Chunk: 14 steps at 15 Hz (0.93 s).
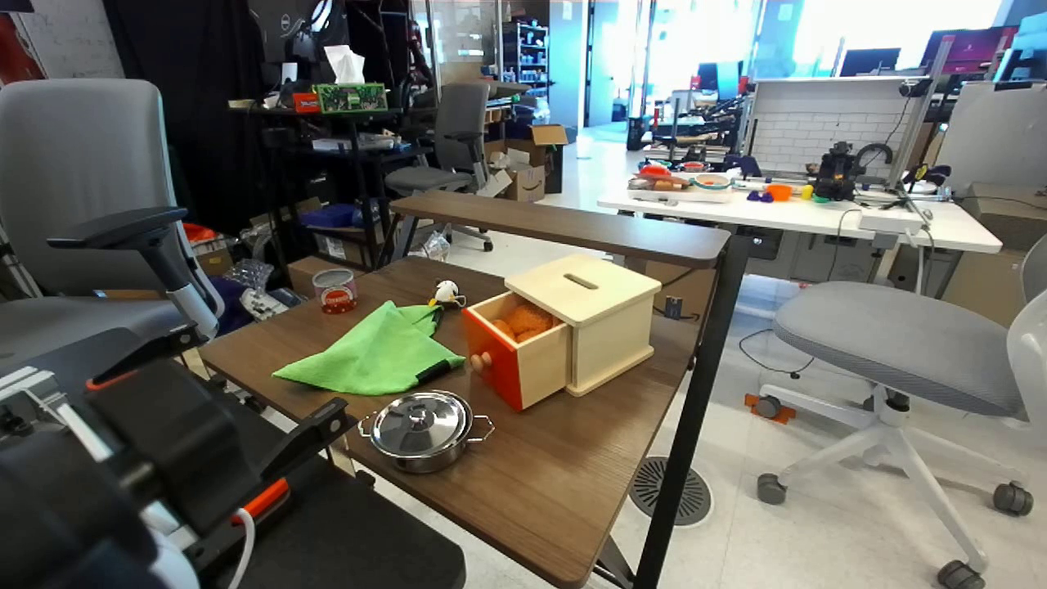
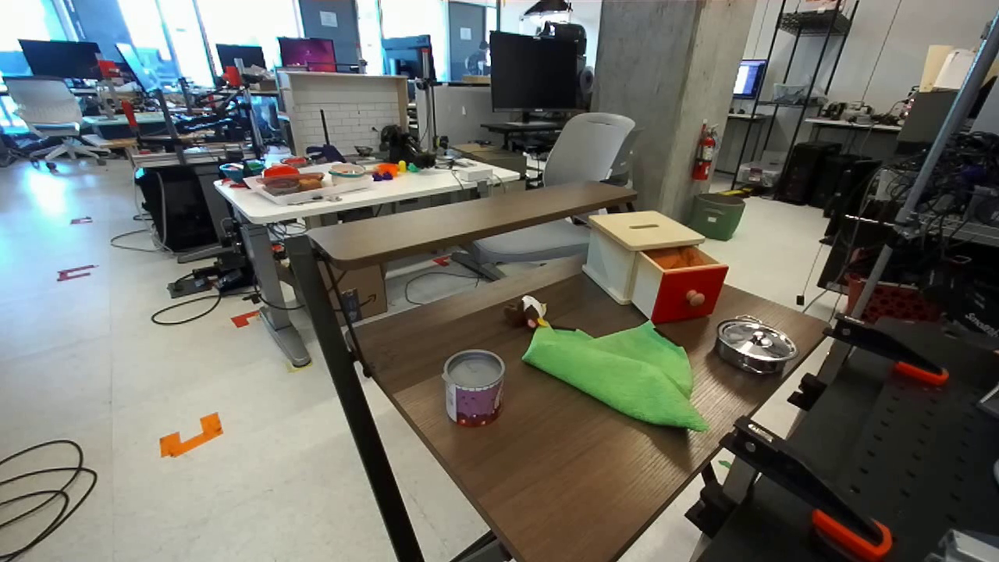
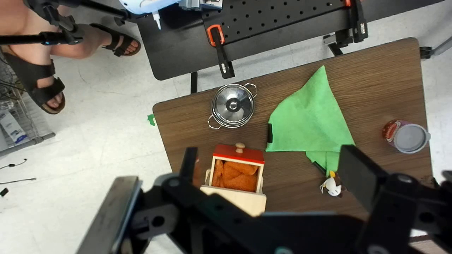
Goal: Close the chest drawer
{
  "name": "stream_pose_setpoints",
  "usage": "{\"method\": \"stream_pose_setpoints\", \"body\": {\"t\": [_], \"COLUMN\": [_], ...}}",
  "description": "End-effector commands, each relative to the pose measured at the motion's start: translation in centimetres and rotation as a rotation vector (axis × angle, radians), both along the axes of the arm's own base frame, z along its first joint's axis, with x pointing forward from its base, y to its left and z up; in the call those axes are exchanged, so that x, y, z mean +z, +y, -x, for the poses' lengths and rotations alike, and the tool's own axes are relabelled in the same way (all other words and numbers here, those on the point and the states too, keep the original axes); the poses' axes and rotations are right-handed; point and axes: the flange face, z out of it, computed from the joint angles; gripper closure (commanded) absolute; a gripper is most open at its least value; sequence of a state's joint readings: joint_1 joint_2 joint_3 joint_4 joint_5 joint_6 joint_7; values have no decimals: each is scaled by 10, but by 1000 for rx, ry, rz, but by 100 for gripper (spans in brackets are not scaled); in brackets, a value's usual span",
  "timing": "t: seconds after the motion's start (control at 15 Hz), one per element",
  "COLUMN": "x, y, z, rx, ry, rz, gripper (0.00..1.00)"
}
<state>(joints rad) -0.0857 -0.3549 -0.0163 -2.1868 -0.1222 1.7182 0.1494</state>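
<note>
the drawer (image 1: 536, 364) stands partly pulled out of its chest (image 1: 613, 335), with a round wooden knob (image 2: 695, 298) jutting from the flat orange-red front panel (image 2: 674, 300). its side is smooth pale wood, and inside lie rumpled orange lumps (image 3: 241, 176) with a rough, fuzzy surface. the chest is boxy and of the same light wood, its flat top (image 1: 605, 303) cut with a slot.

the claw (image 3: 270, 151) has its jaws spread wide, its grasp empty, the dark, blocky fingers (image 3: 359, 174) far from each other. in the wrist view the drawer shows in the gap between them, nearer the finger at the picture's left, below the claw and well apart from it, knob turned toward the top of that view.

near the knob sits a round lidded pot (image 3: 233, 106) of polished metal with thin wire handles. beside it a soft, matte green cloth (image 3: 307, 120) lies spread in a rough triangle, black strips showing at its edges. a small toy bird (image 3: 332, 185), white-headed and yellow-beaked, lies right at the cloth's edge; whether they touch i cannot tell. farther off, a can (image 2: 474, 398) with a grey lid and a purple-and-red label stands upright.

all of it rests on a brown wood-grain table (image 2: 562, 468). past its edge, a black bench (image 3: 176, 53) carries a perforated plate (image 3: 259, 16) and clamps (image 3: 221, 53) with orange parts.
</note>
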Motion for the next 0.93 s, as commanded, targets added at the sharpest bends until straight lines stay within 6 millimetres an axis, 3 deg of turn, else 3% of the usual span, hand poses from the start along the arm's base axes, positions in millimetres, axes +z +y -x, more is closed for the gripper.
{"method": "stream_pose_setpoints", "body": {"t": [0.0, 0.2, 0.4, 0.6, 0.87], "x": [1, 4, -7, -38, -103], "y": [0, -1, -9, -17, -31], "z": [0, 0, -19, -31, -27], "rx": [0, -11, -93, -139, -187], "ry": [1, -33, -130, -162, -165], "rz": [0, 10, 7, -2, 5], "gripper": [0, 0, 0, 0, 0]}}
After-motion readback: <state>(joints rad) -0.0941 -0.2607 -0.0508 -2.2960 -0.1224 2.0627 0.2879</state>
